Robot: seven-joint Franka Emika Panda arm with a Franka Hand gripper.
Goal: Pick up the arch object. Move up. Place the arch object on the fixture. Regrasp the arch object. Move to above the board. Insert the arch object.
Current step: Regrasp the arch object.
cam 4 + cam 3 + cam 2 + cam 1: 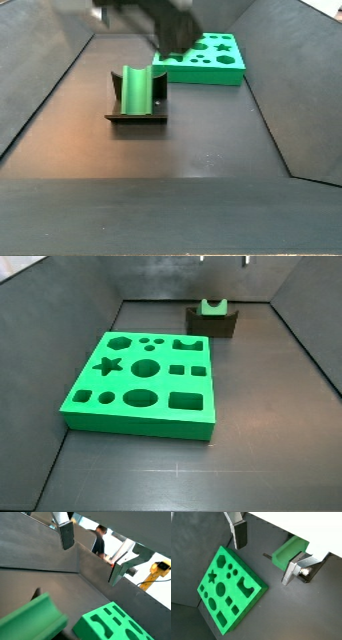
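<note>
Arch object (pixel 213 305) seated on the fixture (pixel 214 323), free of the gripper

Board (pixel 144 383) lies flat on the floor near the fixture; gripper (pixel 264 554) hovers above with fingers (pixel 240 534) spread wide (nothing between them)

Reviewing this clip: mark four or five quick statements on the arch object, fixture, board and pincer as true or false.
1. The arch object rests on the fixture. True.
2. The pincer is closed on the arch object. False: in both wrist views its fingers are spread with nothing between them.
3. The arch object sits in a cutout of the board. False: it is on the fixture, apart from the board.
4. The board lies flat on the floor. True.
5. The pincer is up above the floor. True.
</note>
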